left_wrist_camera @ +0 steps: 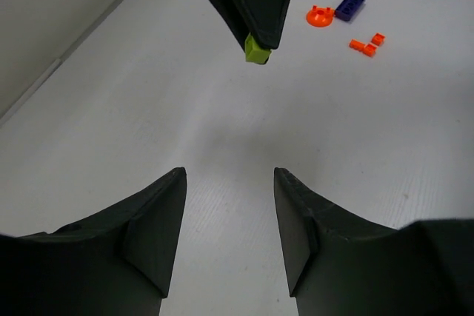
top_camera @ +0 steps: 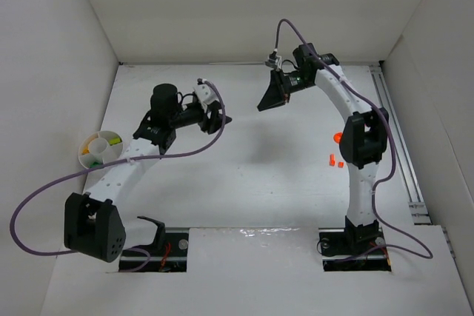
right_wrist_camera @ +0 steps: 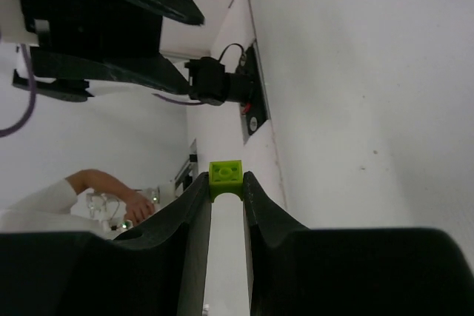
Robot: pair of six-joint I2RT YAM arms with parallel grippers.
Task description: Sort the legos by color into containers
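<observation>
My right gripper (top_camera: 261, 106) is shut on a lime-green lego (right_wrist_camera: 226, 180) and holds it at its fingertips above the floor near the back middle. The lego also shows in the left wrist view (left_wrist_camera: 257, 49), pinched by the right gripper (left_wrist_camera: 261, 38). My left gripper (top_camera: 222, 120) is open and empty, facing the right gripper a short way to its left; its jaws (left_wrist_camera: 229, 175) stand apart over bare floor. A round divided whitish container (top_camera: 87, 159) with yellow and green legos sits far left. An orange round lego (left_wrist_camera: 320, 16), a purple-blue lego (left_wrist_camera: 349, 5) and small orange legos (left_wrist_camera: 368, 44) lie on the floor by the right arm.
White walls enclose the floor on the left, back and right. A metal rail (top_camera: 400, 138) runs along the right side. Purple cables (top_camera: 44, 190) loop from both arms. The orange legos also show in the top view (top_camera: 337, 160) beside the right arm's elbow.
</observation>
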